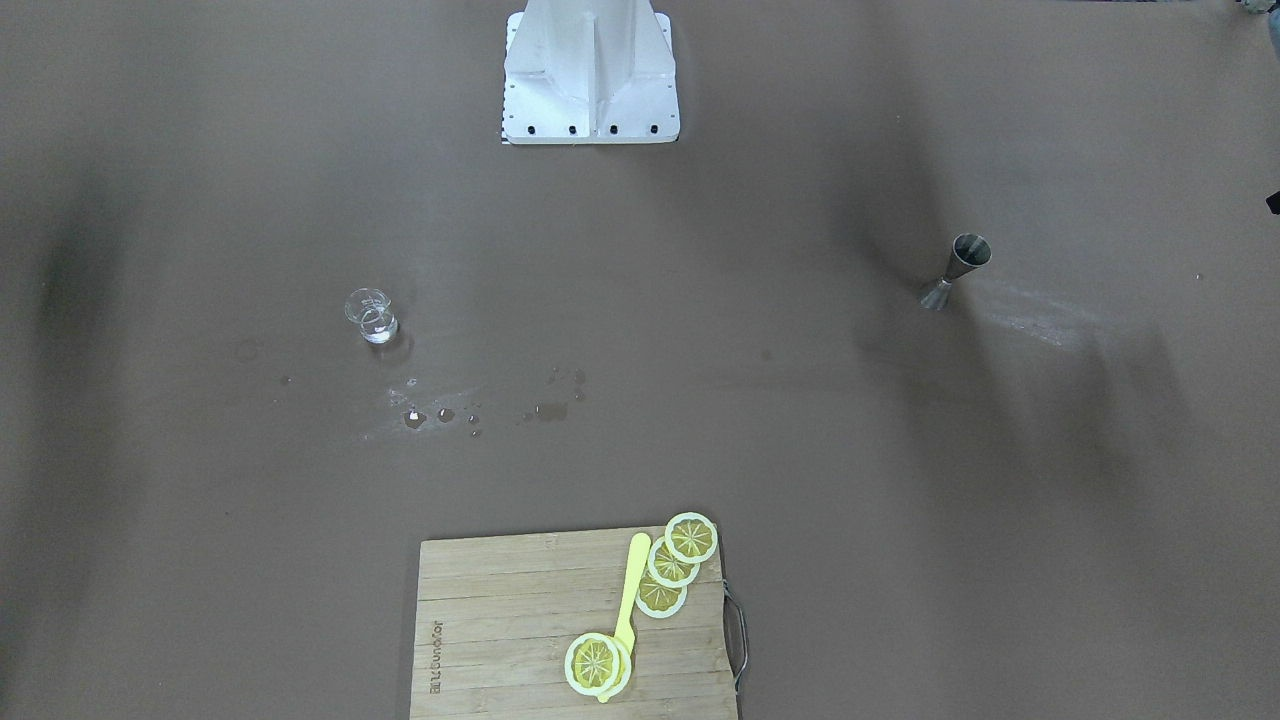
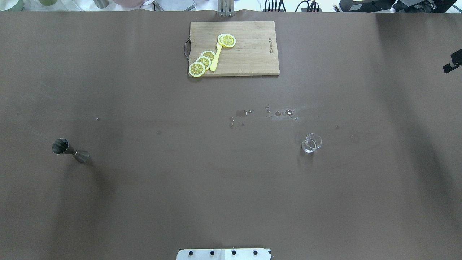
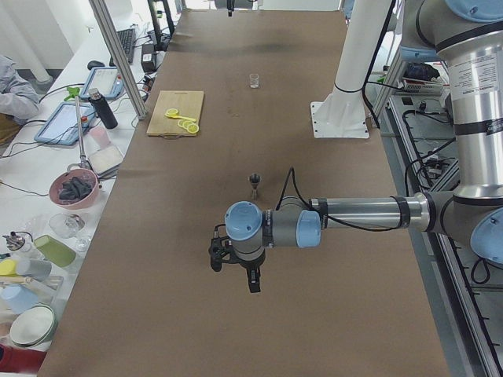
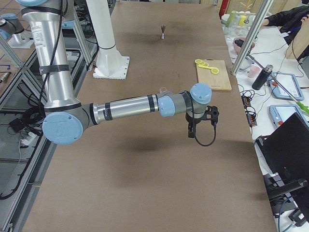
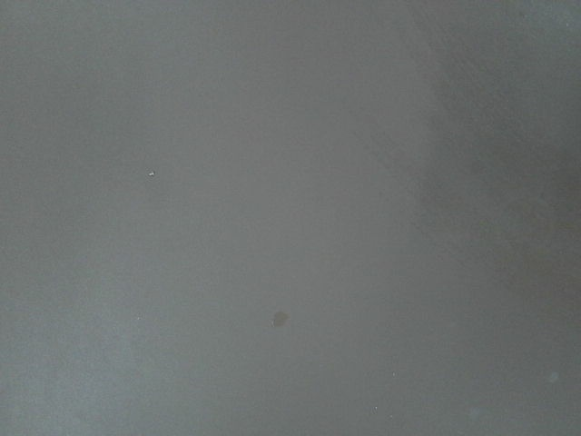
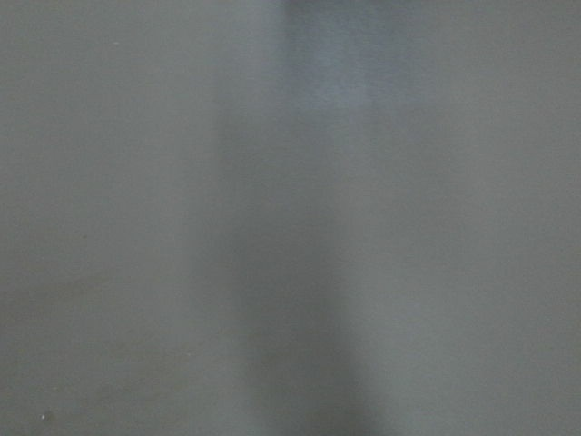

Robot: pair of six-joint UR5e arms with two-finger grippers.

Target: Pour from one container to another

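The small clear glass beaker (image 2: 311, 143) stands upright on the brown table on my right side, also seen in the front-facing view as the beaker (image 1: 372, 316). The steel jigger (image 2: 70, 150) stands upright far off on my left side, and the front-facing view shows the jigger (image 1: 957, 270) too. My left gripper (image 3: 236, 275) hangs above bare table, short of the jigger (image 3: 255, 185). My right gripper (image 4: 200, 128) hovers over bare table, apart from the beaker (image 4: 163, 89). I cannot tell whether either gripper is open or shut. Both wrist views show only table.
A wooden cutting board (image 2: 249, 54) at the far edge carries lemon slices (image 2: 202, 63) and a yellow knife (image 2: 216, 57). Water drops (image 2: 278, 112) lie beyond the beaker. The white robot base (image 1: 592, 75) stands at the near edge. Cluttered benches and a person's sleeve (image 3: 16, 90) flank the table.
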